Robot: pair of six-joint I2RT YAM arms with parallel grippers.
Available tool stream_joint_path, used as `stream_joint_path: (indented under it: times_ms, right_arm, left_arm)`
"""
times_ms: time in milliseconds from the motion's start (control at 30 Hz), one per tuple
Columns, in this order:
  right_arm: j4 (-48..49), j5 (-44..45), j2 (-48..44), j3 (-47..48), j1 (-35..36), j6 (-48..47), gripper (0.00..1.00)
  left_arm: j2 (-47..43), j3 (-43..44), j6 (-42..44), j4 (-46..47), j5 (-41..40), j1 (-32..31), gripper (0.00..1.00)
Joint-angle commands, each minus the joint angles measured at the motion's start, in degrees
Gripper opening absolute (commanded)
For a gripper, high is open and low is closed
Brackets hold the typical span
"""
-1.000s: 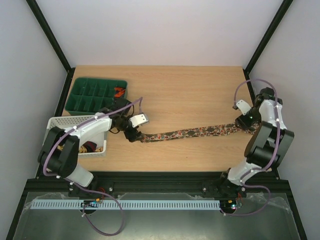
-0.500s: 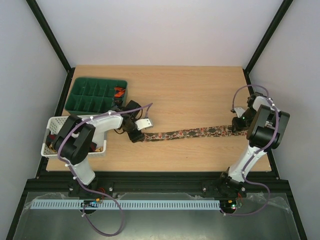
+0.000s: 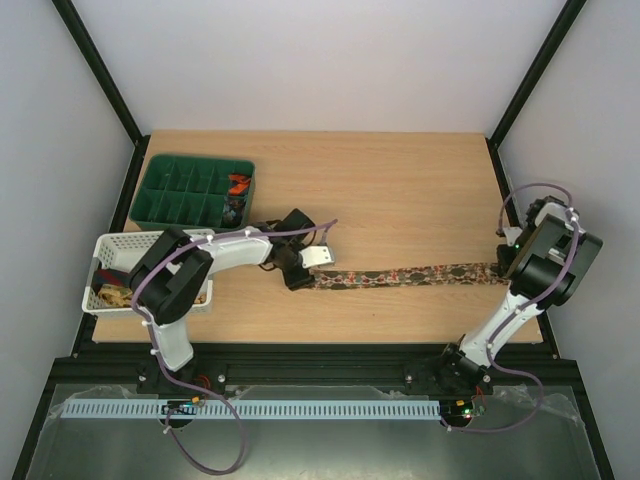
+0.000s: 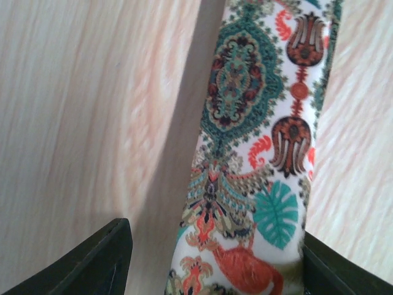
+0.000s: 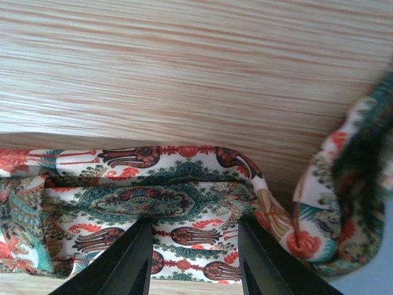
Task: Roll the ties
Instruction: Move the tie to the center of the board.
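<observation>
patterned tie (image 3: 405, 275) stretched between both grippers, no readable writing

No legible text, labels, brands, numbers or signs anywhere in any view.

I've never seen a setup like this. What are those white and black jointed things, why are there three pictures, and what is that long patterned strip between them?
Those are two robot arms bolted at the near edge of a light wooden table. The wide picture looks down from above; the two close-ups come from cameras on each arm's wrist. The long strip is a floral-patterned fabric necktie, stretched across the table. The left gripper has one end between its black fingers, and the right gripper is open over the other end, where the cloth bunches up. Also on the table are a green plastic tray with compartments and a white slotted basket, each with small items inside.
</observation>
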Motion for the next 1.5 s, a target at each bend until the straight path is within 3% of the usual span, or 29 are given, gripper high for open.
stream_joint_path:
  times_ms: [0, 300, 467, 667, 900, 1200, 1467]
  right_arm:
    - [0.77, 6.51, 5.74, 2.91, -3.88, -0.51, 0.39]
    - [-14.40, -11.68, -1.48, 8.92, -1.03, -0.27, 0.46]
    - [-18.80, -18.76, -6.38, 6.01, 4.00, 0.20, 0.48]
    - [-20.07, -26.08, -10.83, 0.61, 13.20, 3.66, 0.41]
    - [-14.66, -27.25, -11.02, -7.83, 18.40, 7.77, 0.35]
    - [-5.94, -21.56, -7.68, -12.60, 19.08, 11.74, 0.28]
    - [-0.01, -11.49, -2.60, -9.09, 17.76, 14.02, 0.26]
  left_arm:
    - [1.01, 2.66, -2.36, -0.89, 3.52, -1.62, 0.63]
    - [-9.28, -1.68, 2.66, -1.76, 8.61, 0.77, 0.80]
    - [-6.80, 1.30, -0.48, -0.47, 8.67, -0.77, 0.82]
    - [-1.44, 4.80, -3.66, 2.36, 8.36, -2.76, 0.72]
    - [0.95, 2.45, -1.00, 3.80, 3.36, -4.20, 0.53]
    - [2.69, -0.26, 0.91, 6.42, -1.34, -4.20, 0.35]
    - [7.65, 5.86, -1.23, 9.78, -2.54, -4.32, 0.32]
